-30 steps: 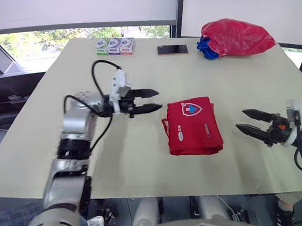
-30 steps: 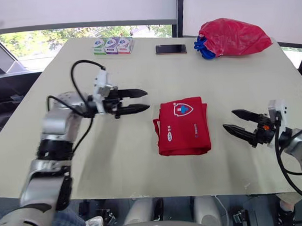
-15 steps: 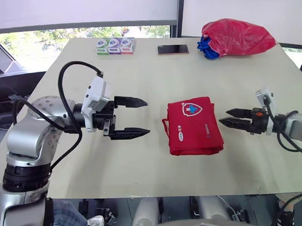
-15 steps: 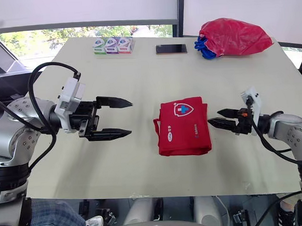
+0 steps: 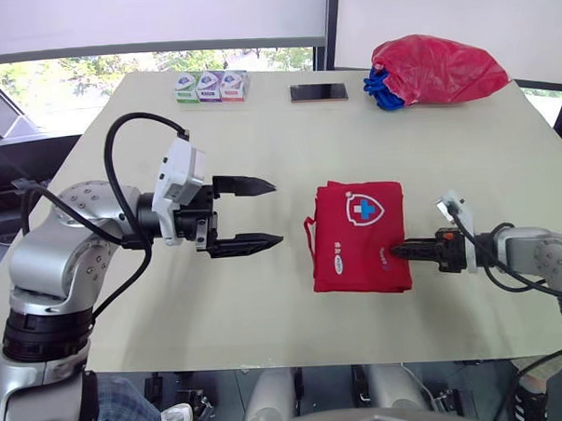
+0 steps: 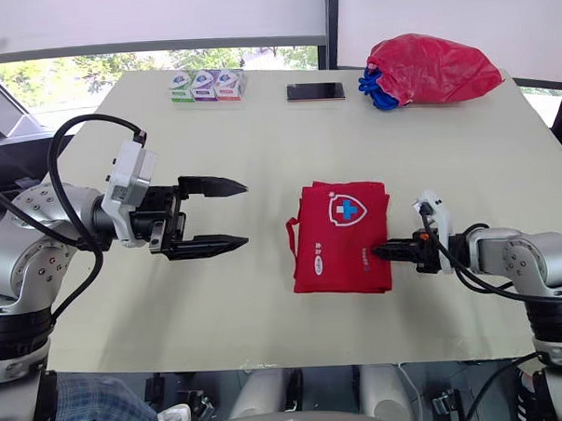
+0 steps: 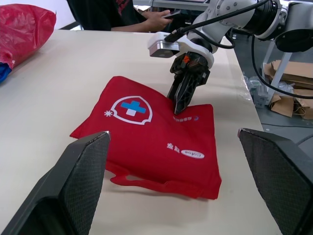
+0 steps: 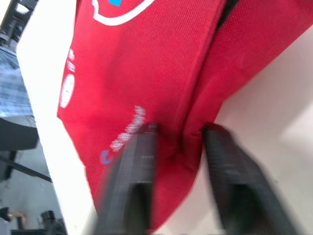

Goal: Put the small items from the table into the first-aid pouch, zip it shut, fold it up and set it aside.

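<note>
Where it lies at the middle of the frame in the eye views, the red first-aid pouch (image 5: 357,235) is folded flat. Its long axis runs from the bottom of the frame toward the top, leaning slightly right. The white shield emblem (image 5: 364,210) sits at the upper end and a thin carry loop (image 5: 309,237) trails off the left edge.

The right gripper (image 5: 395,251) reaches in from the right. Its black fingers (image 8: 129,176) are clamped on a ridge of fabric at the pouch's lower right edge. The left gripper (image 5: 278,211) hangs left of the pouch, apart from it, with its fingers spread wide and pointing at it.

The table (image 5: 259,128) is pale beige. Along its upper edge stand three small boxes (image 5: 210,86) at upper left, a dark phone (image 5: 319,92) at top centre and a red plastic bag (image 5: 438,68) at upper right. Behind are windows (image 5: 153,65) with greenery and lowered blinds (image 5: 151,20).

The left wrist view adds a seated person (image 7: 132,12) beyond the table and cardboard boxes (image 7: 288,83) on the floor. The right wrist view shows the pinched fold close up.
</note>
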Robot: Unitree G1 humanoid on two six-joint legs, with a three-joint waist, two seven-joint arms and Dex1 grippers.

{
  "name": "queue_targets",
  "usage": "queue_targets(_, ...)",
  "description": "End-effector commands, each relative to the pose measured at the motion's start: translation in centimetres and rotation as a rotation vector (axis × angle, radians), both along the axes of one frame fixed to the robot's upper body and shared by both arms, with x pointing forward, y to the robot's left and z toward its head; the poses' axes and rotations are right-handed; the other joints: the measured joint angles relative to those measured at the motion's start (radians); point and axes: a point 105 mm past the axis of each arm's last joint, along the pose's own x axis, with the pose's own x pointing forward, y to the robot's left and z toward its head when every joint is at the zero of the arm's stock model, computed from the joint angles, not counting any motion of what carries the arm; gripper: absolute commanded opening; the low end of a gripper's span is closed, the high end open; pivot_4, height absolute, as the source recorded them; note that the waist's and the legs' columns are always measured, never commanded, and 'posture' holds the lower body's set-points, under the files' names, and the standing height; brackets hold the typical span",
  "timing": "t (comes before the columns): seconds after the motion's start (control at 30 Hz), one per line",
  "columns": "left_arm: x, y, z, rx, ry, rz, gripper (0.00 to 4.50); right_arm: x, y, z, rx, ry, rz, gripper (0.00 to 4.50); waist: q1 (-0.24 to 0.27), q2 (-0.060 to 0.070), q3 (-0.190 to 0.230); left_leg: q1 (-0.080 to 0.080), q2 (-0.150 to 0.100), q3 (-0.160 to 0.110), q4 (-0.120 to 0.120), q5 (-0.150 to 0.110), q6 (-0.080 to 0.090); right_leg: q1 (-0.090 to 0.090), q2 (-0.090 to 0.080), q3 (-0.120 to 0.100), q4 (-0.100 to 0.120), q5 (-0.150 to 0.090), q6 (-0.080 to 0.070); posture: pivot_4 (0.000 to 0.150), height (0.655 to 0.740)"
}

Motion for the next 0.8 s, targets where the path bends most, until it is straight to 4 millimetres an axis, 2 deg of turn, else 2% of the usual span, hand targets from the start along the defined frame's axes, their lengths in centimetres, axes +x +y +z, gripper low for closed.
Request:
queue_targets(0.03,-0.1,0.0,1.2,0.003,-0.054,-0.003,4.50,0.2,0.1,0.7,0.038,-0.001,-0.041,0.05,0.000,0.000,0.000,0.000,0.000,0.000,0.000,0.000,0.000,0.000,0.000,0.000,0.000,0.000,0.000,0.150,0.7400)
queue_targets(0.17,0.2,0.0,1.3,-0.001,-0.071,0.008,4.50,1.3,-0.4,1.7,0.135,-0.011,-0.148,0.05,0.000,0.000,0.000,0.000,0.000,0.000,0.000,0.000,0.000,0.000,0.000,0.001,0.000,0.000,0.000,0.150,0.7400)
queue_targets(0.23,0.4,-0.1,1.6,-0.014,-0.090,0.024,4.50,2.6,-1.2,2.2,0.188,-0.032,-0.268,0.05,0.001,0.000,0.000,0.000,0.000,0.000,0.000,0.000,0.000,0.000,0.000,0.001,0.000,0.000,0.000,0.150,0.7400)
queue_targets(0.47,1.7,-0.3,2.7,-0.087,-0.127,0.093,4.50,8.2,-6.4,3.9,0.351,-0.140,-0.816,0.05,0.002,0.000,0.001,-0.002,-0.001,0.001,0.000,0.000,0.000,-0.002,0.000,0.002,0.000,0.000,0.000,0.150,0.7400)
queue_targets(0.53,2.0,-0.4,2.9,-0.102,-0.135,0.110,4.50,9.3,-7.6,4.2,0.394,-0.147,-0.958,0.05,0.002,0.000,0.001,-0.003,-0.001,0.001,-0.001,0.000,0.000,-0.004,0.000,0.002,0.001,0.001,0.000,0.150,0.7400)
queue_targets(0.67,2.8,-0.2,3.4,-0.135,-0.158,0.161,4.50,10.3,-9.6,3.7,0.465,-0.116,-1.228,0.05,-0.001,0.000,0.001,-0.003,-0.001,0.002,-0.005,0.000,0.000,-0.006,0.000,0.003,0.001,0.001,0.000,0.150,0.7400)
queue_targets(0.8,3.5,0.2,3.5,-0.144,-0.182,0.203,4.50,10.1,-9.2,2.8,0.527,-0.074,-1.361,0.05,-0.003,0.001,0.000,-0.002,-0.001,0.002,-0.007,0.000,-0.001,-0.006,0.000,0.003,0.000,0.001,0.000,0.150,0.7400)
